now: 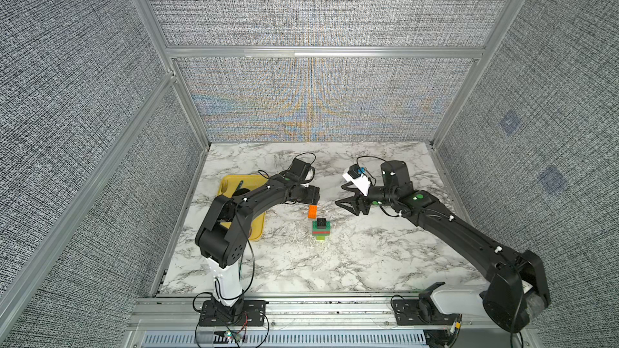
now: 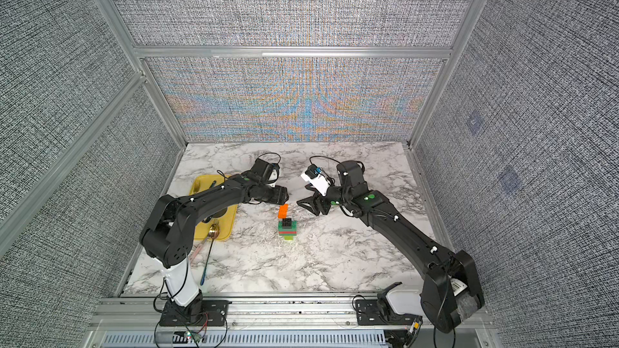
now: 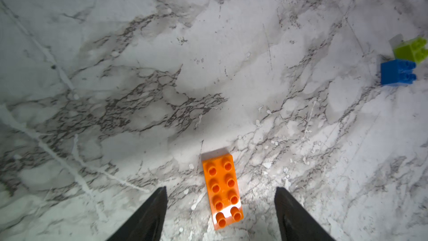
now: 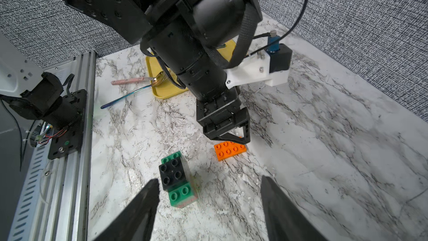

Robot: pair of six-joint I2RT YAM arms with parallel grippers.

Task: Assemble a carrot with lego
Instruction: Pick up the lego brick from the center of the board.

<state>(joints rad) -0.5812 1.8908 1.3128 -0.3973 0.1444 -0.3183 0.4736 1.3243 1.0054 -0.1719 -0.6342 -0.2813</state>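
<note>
The part-built carrot (image 1: pixel 321 229) stands upright mid-table: lime base, dark green, red, dark green, with a black square on top (image 4: pixel 172 173). Just behind it a loose orange lego brick (image 1: pixel 313 211) lies flat, studs up. My left gripper (image 3: pixel 221 193) hangs open straight over that brick, a finger on each side and neither touching it. The right gripper (image 1: pixel 339 194) is open and empty, apart from both, right of and behind the stack. In the left wrist view a blue brick (image 3: pixel 397 73) and a lime brick (image 3: pixel 411 49) lie together; both are hidden in the top views.
A yellow tray (image 2: pixel 201 189) sits at the left edge under the left arm. A gold spoon (image 2: pixel 212 229) and a blue-handled utensil (image 2: pixel 206 266) stick out over its front rim. Mesh walls close in the table on three sides.
</note>
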